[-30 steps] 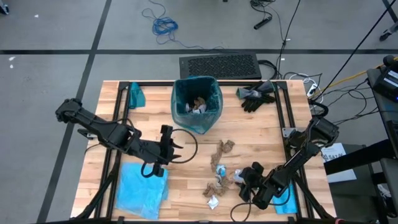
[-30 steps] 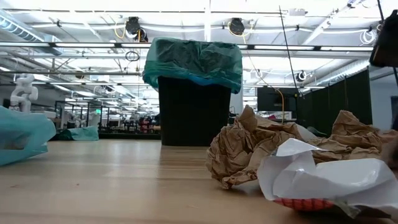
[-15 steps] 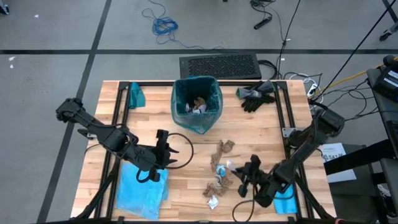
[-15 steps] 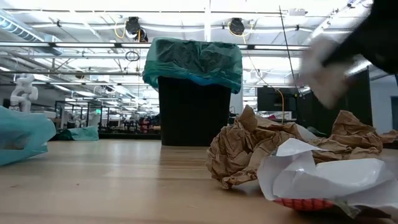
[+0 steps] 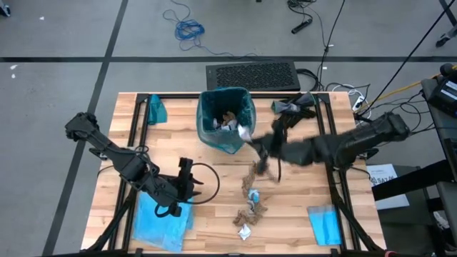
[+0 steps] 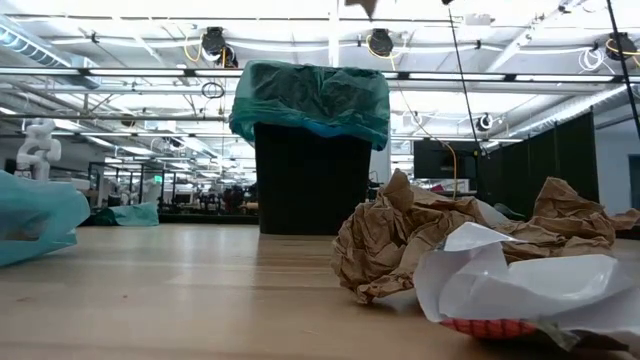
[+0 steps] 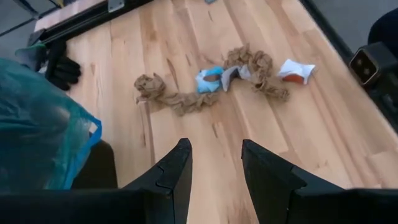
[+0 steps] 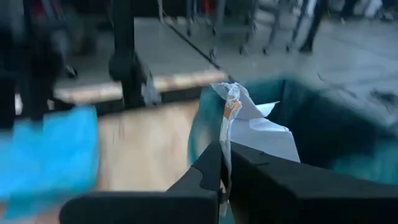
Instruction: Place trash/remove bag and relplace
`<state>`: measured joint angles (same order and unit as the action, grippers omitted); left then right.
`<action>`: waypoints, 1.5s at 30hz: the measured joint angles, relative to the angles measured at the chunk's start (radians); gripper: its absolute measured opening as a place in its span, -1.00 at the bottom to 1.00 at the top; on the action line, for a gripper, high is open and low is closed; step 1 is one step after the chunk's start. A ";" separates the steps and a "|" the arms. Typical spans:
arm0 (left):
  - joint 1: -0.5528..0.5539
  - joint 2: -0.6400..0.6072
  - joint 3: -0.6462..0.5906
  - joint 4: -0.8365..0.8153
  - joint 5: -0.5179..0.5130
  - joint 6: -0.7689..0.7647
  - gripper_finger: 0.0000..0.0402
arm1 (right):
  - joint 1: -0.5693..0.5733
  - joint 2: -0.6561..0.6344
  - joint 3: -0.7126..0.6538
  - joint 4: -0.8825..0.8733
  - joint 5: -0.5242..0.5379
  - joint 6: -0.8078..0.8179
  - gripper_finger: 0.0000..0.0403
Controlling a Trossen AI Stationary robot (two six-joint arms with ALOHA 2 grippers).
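Note:
A black bin lined with the dark teal bag [image 5: 226,118] stands at the table's far middle, with scraps inside it. My right gripper [image 5: 251,143], reaching in from the table's right, is shut on a white wrapper [image 8: 252,127] just off the bin's near-right rim. More trash lies on the wood: brown paper wads [image 5: 255,173], a blue-and-white wrapper [image 5: 251,194] and a white wrapper [image 5: 244,230]. My left gripper [image 7: 214,158] stands open over bare wood at the near left, beside the sky-blue bag [image 5: 163,220]. My right gripper pinches the white wrapper by a thin crumpled edge [image 8: 227,140] between its two fingers. The rest of the wrapper sticks out past the fingertips. The fingers come roughly level from the table's right. The wrapper is lifted clear of the table, next to the bin's rim.
Black gloves [image 5: 296,107] lie at the far right and a small teal piece [image 5: 156,108] at the far left. A folded blue cloth [image 5: 326,225] lies at the near right. In the low view, brown paper [image 6: 400,240] and a white wrapper [image 6: 520,285] lie close in front.
My right gripper has risen from the scraps at the near right and swung toward the far edge and left, up to the bin, carrying the white wrapper clear of the table. My left gripper has drifted a little toward the near edge.

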<state>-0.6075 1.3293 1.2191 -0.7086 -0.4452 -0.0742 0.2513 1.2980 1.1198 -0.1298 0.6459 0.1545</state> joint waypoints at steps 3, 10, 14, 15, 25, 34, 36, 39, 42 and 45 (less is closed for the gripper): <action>0.000 0.002 -0.018 0.034 -0.001 0.001 -0.32 | -0.140 0.013 0.074 -0.001 -0.159 -0.050 -1.00; 0.001 0.003 -0.036 0.055 -0.002 0.002 -0.32 | -0.410 0.100 0.127 -0.001 -0.477 0.036 -1.00; 0.001 0.003 -0.036 0.059 -0.004 0.002 -0.32 | -0.465 0.139 0.127 0.011 -0.570 0.042 -0.89; 0.001 0.003 -0.036 0.059 -0.004 0.002 -0.32 | -0.469 0.145 0.127 0.031 -0.596 0.038 -0.84; 0.006 0.004 -0.036 0.067 -0.005 0.008 -0.32 | -0.470 0.151 0.128 0.123 -0.644 0.026 -0.05; 0.006 0.066 -0.036 0.075 -0.005 0.004 -0.32 | -0.286 0.105 0.128 -0.115 -0.594 0.007 0.01; 0.007 0.091 -0.036 0.079 -0.006 0.009 -0.32 | -0.209 0.105 0.128 -0.188 -0.508 0.016 -0.03; 0.011 0.132 -0.036 0.118 -0.005 0.028 -0.32 | -0.084 0.108 0.128 -0.275 -0.378 0.063 -0.09; 0.013 0.166 -0.036 0.148 -0.005 0.034 -0.32 | 0.044 0.109 0.128 -0.326 -0.263 0.129 -0.14; 0.013 0.186 -0.036 0.165 -0.004 0.035 -0.32 | 0.167 0.112 0.118 -0.330 -0.148 0.199 -0.19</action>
<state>-0.5949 1.5156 1.1835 -0.5432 -0.4496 -0.0395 0.4184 1.4101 1.2375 -0.4594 0.4983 0.3532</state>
